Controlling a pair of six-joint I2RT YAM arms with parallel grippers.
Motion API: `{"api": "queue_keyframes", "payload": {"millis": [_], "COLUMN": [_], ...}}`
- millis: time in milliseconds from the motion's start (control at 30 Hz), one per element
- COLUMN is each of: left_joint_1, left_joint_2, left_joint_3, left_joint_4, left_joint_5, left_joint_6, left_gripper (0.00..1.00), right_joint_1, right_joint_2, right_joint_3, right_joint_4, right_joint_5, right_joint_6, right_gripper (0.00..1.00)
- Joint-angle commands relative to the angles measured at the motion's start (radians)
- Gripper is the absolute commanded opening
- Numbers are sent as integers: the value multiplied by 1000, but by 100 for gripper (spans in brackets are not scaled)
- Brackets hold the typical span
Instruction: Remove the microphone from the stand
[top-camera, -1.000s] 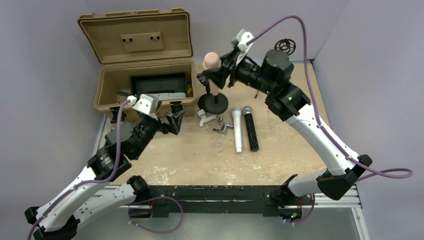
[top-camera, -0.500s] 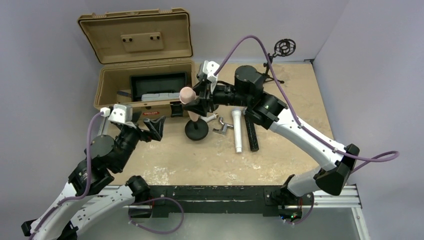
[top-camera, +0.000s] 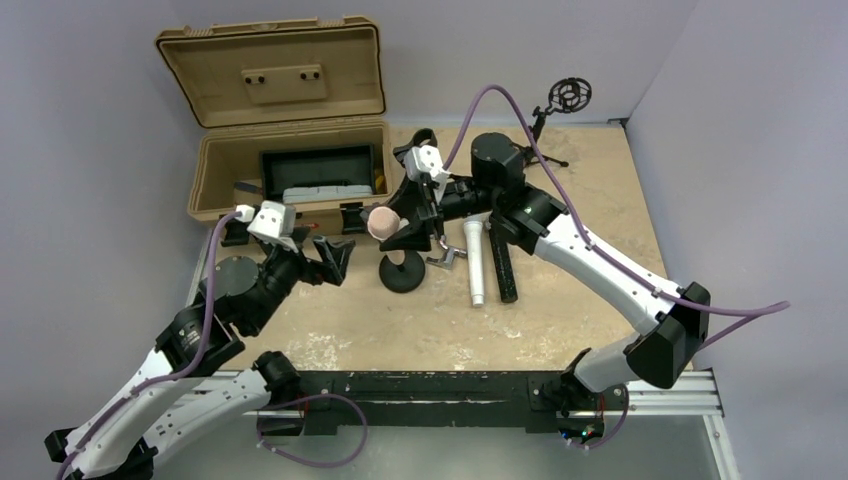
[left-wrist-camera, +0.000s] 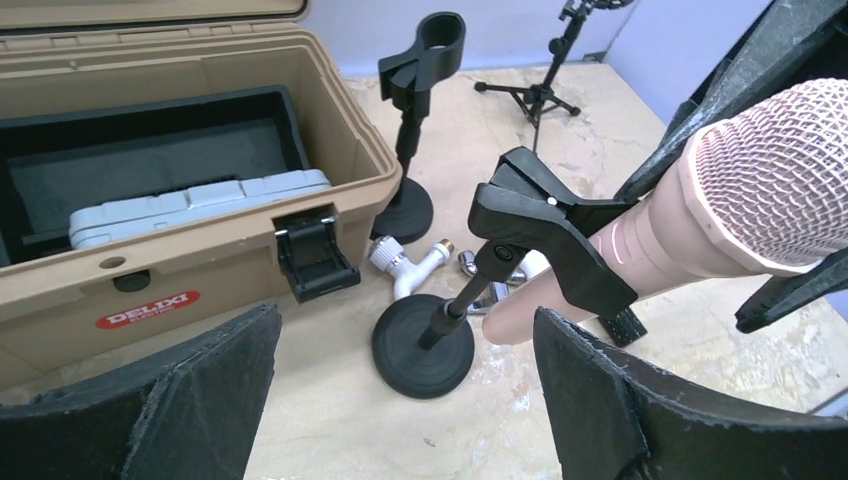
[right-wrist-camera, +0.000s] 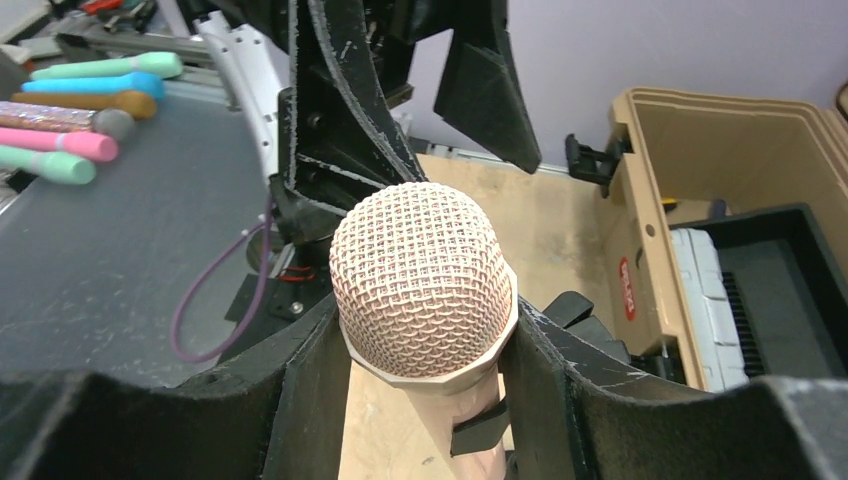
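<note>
A pink microphone (top-camera: 380, 222) with a mesh head (right-wrist-camera: 425, 270) sits in the black clip (left-wrist-camera: 545, 220) of a small round-based stand (top-camera: 402, 272). The stand's pole leans over its base (left-wrist-camera: 423, 350) in the left wrist view. My right gripper (right-wrist-camera: 425, 335) is shut on the microphone just below the head, one finger (right-wrist-camera: 310, 390) on each side. My left gripper (top-camera: 335, 255) is open, a little left of the stand, facing it. Its two black fingers (left-wrist-camera: 600, 400) frame the base with nothing between them.
An open tan case (top-camera: 290, 170) stands at the back left. A white microphone (top-camera: 474, 260), a black one (top-camera: 500, 265), a white fitting (left-wrist-camera: 405, 270) and a metal piece (top-camera: 445, 258) lie right of the stand. An empty stand (left-wrist-camera: 420, 100) and a tripod (top-camera: 565, 100) stand behind.
The right arm has carried the microphone and its stand from the back of the table toward the near left. The left gripper pulled back, then moved right again, staying open.
</note>
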Motion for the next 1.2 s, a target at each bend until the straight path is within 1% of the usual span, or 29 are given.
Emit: {"api": "queue_keyframes", "payload": {"millis": [0, 100, 233, 333, 367, 433, 533, 600, 633, 700, 767, 800, 833, 900, 1000, 1067, 1100, 1133, 1167], "left_joint_1": [5, 21, 51, 59, 63, 79, 115, 126, 130, 138, 149, 155, 162, 175, 186, 188, 187, 189, 189], "left_joint_2": [40, 75, 105, 132, 138, 142, 140, 145, 150, 158, 164, 162, 160, 148, 124, 113, 108, 104, 101], "left_joint_3": [64, 135, 227, 275, 281, 284, 278, 274, 272, 266, 256, 250, 245, 227, 198, 188, 182, 178, 175], "left_joint_4": [32, -11, -52, -75, -77, -72, -51, -44, -45, -48, -48, -47, -48, -38, -14, -3, 1, 4, 5], "left_joint_5": [91, 146, 233, 247, 249, 260, 315, 326, 330, 344, 368, 380, 388, 395, 391, 381, 373, 367, 359], "left_joint_6": [21, 28, 38, 56, 60, 52, 32, 33, 33, 33, 28, 25, 21, 12, 2, -1, -2, -4, -3], "left_gripper": [95, 97, 97, 97, 97, 97, 97, 97, 98, 97, 98, 97, 97, 97, 97, 97, 97, 97, 97], "right_joint_1": [-34, -68, -72, -73, -78, -85, -86, -86, -86, -99, -121, -126, -130, -129, -121, -103, -83, -61, -35], "right_joint_2": [-14, 5, 5, -11, -13, -9, -6, -32, -42, -49, -38, -34, -32, -30, -32, -43, -55, -70, -88], "right_joint_3": [24, 44, 74, 48, 28, 10, -2, -54, -77, -100, -100, -94, -88, -69, -45, -43, -46, -57, -63], "right_joint_4": [57, 17, 12, 70, 98, 104, 133, 252, 279, 266, 189, 150, 108, 46, 7, -16, -23, -22, -22], "right_joint_5": [-206, -265, -314, -339, -348, -358, -405, -394, -379, -360, -373, -363, -327, -216, 76, 238, 323, 408, 503], "right_joint_6": [1, -10, 22, 72, 90, 102, 129, 235, 251, 232, 168, 130, 89, 53, 112, 132, 134, 168, 185], "right_gripper": [0, 0, 0, 0, 0, 0, 0, 0, 0, 0, 0, 3, 9, 19, 35, 48, 55, 61, 66]}}
